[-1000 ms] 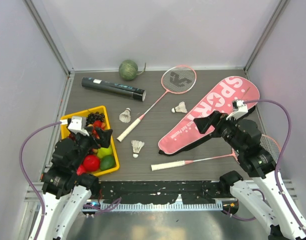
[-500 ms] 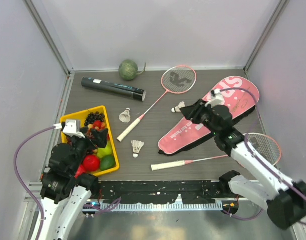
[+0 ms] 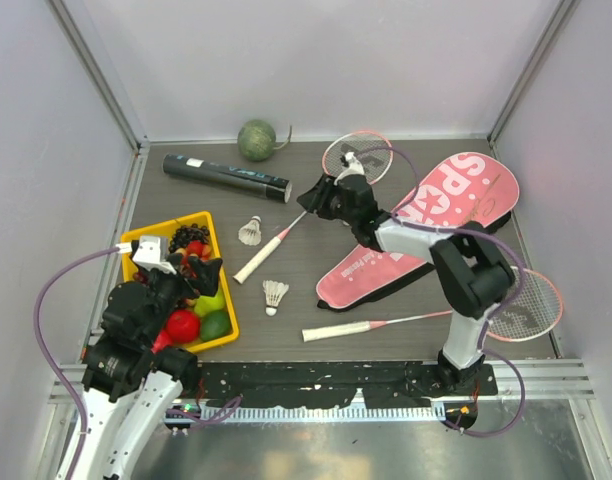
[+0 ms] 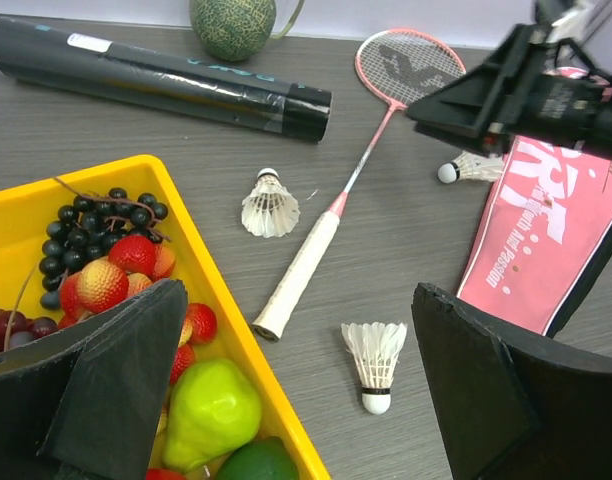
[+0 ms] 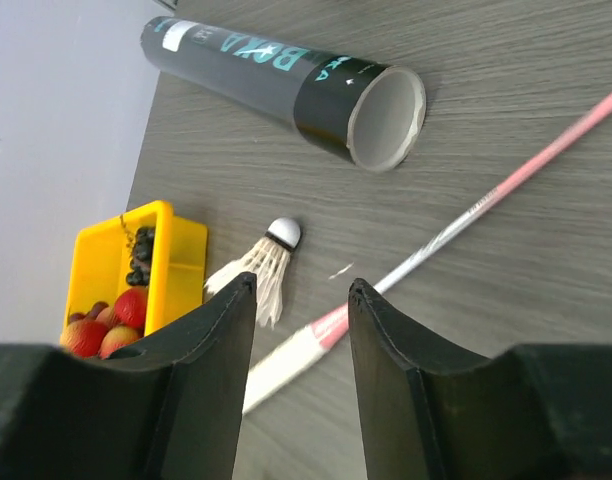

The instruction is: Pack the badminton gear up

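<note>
One pink-framed racket (image 3: 357,158) lies slantwise, its white handle (image 4: 301,268) pointing at the tray. My right gripper (image 3: 308,196) hovers over its shaft (image 5: 486,200), jaws part open with nothing between them. The second racket (image 3: 336,330) lies near the front, its head under my right arm. The black tube (image 3: 226,177) lies at the back left, open end (image 5: 386,118) facing right. Shuttlecocks lie at the middle (image 3: 250,231), nearer the front (image 3: 275,294) and beside the bag (image 4: 466,168). The pink SPORT bag (image 3: 466,185) lies on the right. My left gripper (image 3: 196,268) hangs wide open and empty over the tray.
A yellow tray (image 3: 136,240) of fruit sits at the front left. A green melon (image 3: 256,140) rests against the back wall. Grey walls and metal posts close in the table on three sides.
My right arm has swung from over the pink bag to the far middle, above the racket shaft, and its jaws have narrowed from wide open. The left arm has barely moved.
</note>
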Controlling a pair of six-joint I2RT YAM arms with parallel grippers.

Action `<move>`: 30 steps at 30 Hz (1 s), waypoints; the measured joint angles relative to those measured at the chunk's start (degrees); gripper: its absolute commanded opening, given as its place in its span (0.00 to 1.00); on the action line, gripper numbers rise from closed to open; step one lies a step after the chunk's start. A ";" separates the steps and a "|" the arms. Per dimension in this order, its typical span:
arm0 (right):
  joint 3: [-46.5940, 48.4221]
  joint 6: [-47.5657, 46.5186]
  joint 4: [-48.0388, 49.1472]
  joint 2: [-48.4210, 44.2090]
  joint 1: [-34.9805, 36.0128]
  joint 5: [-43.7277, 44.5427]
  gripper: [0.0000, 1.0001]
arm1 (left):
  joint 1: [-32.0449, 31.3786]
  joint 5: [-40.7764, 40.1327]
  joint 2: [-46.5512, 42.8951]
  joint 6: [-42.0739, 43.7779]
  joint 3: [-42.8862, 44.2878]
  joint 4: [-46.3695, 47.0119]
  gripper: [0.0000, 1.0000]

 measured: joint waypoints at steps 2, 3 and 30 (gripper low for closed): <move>3.34 0.81 0.90 4.96 0.11 -0.09 0.53 | -0.35 0.04 0.17 0.02 0.00 0.00 0.98; 5.11 1.16 0.87 7.15 0.17 -0.15 0.53 | -0.46 0.07 0.20 0.02 0.00 0.00 0.98; 30.25 8.04 0.28 31.43 0.31 0.85 0.06 | -1.44 0.07 1.81 1.33 -0.50 0.24 0.98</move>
